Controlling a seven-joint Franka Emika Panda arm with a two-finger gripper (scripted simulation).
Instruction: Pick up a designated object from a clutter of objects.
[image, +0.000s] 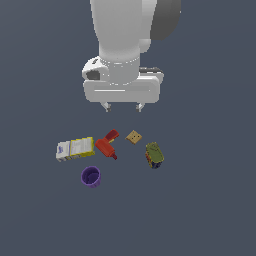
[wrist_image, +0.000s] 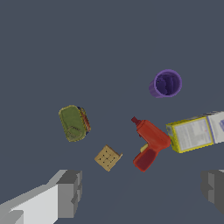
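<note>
The designated can (image: 154, 155), olive-green on top with a dark blue, red and yellow label, stands on the floor at the exterior view's right of the clutter. It also shows in the wrist view (wrist_image: 74, 123). My gripper (image: 122, 107) hangs open and empty high above the clutter, behind the red drill-shaped tool (image: 107, 144) and the tan square (image: 133, 137). In the wrist view the two fingers (wrist_image: 70, 192) stand wide apart with nothing between them. The purple cup (image: 91, 176) and the yellow-white flat box (image: 75, 148) lie to the exterior view's left.
In the wrist view the red tool (wrist_image: 148, 144), tan square (wrist_image: 107, 157), purple cup (wrist_image: 166, 83) and flat box (wrist_image: 197, 132) all lie apart from the can. The objects rest on a plain dark grey floor (image: 210, 210).
</note>
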